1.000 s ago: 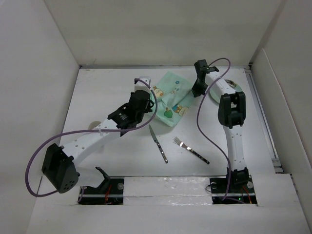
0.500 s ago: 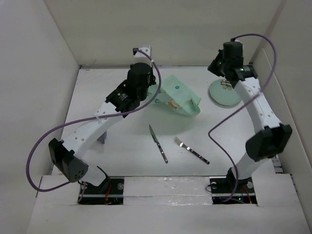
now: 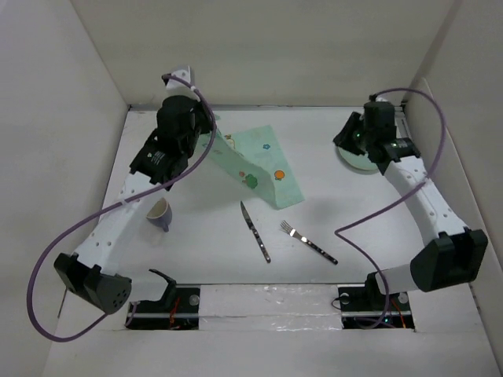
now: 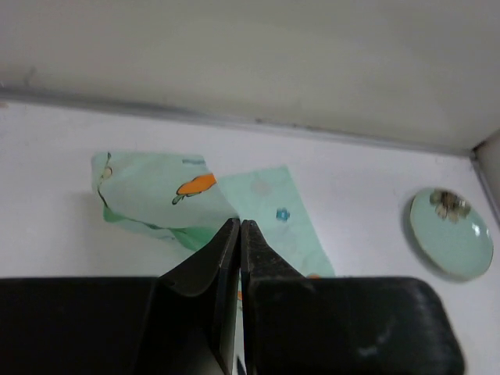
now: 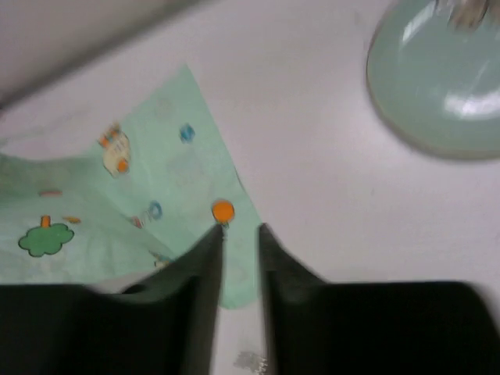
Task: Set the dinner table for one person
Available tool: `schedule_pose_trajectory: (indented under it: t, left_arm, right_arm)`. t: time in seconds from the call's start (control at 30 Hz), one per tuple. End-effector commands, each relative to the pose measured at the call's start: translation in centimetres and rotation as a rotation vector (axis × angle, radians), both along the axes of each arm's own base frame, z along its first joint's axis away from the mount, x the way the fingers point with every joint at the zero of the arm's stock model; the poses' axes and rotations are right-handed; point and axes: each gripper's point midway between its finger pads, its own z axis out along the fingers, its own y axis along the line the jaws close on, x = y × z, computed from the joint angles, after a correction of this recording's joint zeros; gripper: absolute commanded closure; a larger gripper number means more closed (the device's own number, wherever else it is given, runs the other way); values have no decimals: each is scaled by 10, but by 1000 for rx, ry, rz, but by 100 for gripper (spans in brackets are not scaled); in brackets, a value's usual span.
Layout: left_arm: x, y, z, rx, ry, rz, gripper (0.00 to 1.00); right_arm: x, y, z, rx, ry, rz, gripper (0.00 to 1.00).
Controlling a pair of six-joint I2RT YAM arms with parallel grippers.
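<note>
The mint-green cartoon-printed placemat lies stretched across the white dinner table, its far-left corner lifted. My left gripper is shut on that corner. In the left wrist view its jaws are pressed together, with the placemat below them. My right gripper hovers at the left edge of the pale green plate. In the right wrist view its jaws stand slightly apart and empty above the placemat's edge. The plate is at the upper right.
A small cup stands at the left of the table. A knife and a fork lie near the front middle. White walls enclose the table on three sides. The plate also shows in the left wrist view.
My left gripper has moved back and to the left with the placemat corner, pulling the cloth out longer. My right gripper let go of the placemat and moved to the plate. The cup is now uncovered.
</note>
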Motion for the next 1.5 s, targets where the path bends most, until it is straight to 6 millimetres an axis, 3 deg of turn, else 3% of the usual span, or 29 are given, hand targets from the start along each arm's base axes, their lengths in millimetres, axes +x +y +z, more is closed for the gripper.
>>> schedule_pose_trajectory:
  t: [0.0,0.03,0.13,0.33,0.43,0.53,0.67,0.83,0.97,1.0,1.03,1.1,1.2,1.23,1.3,1.33,1.4,1.47]
  left_arm:
    - [-23,-8,-22,-94,20,-65,100]
    - [-29,-4,-42,-95,47,-57,100]
    - [-37,-2,-66,-106,96,-50,100]
    - [-44,4,-66,-102,87,-43,100]
    - [-45,2,-68,-89,95,-61,100]
    - [-49,1,-71,-84,100,-77,100]
    - [-53,3,-75,-69,100,-84,100]
    - [-56,3,-74,-52,96,-96,100]
    - [-57,9,-68,-34,79,-79,100]
    - [-57,12,-69,-26,79,-68,100]
    - [-58,14,-67,-18,73,-64,100]
    - [-56,16,-68,-6,72,-50,100]
    - [-50,17,-65,4,56,-34,100]
    - [-47,17,-54,-1,30,-29,100]
    - [-40,17,-42,7,8,-15,100]
    - [-34,15,-25,4,-19,-10,100]
    - [-28,20,-4,20,-57,24,100]
    - [-23,26,32,11,-114,64,100]
  right_arm:
    - [-14,37,-64,47,145,119,62]
    - [-23,43,-86,56,201,135,57]
    - [-41,76,-136,18,319,216,47]
    - [-52,105,-199,-70,468,257,43]
    - [-47,96,-232,-164,537,192,43]
    - [-46,88,-254,-234,583,136,44]
    - [-40,76,-263,-295,603,71,44]
    - [-46,83,-282,-322,669,77,45]
    - [-51,90,-294,-346,702,80,65]
    - [-52,89,-296,-347,709,78,78]
    - [-54,91,-297,-350,708,75,84]
    - [-50,90,-286,-342,677,55,100]
    - [-34,89,-254,-315,584,29,100]
    - [-26,88,-226,-284,520,18,100]
    - [-16,84,-189,-268,438,5,100]
    - [-8,86,-145,-240,345,12,100]
    - [-5,77,-99,-230,258,-4,100]
    - [-8,69,-30,-205,108,-13,100]
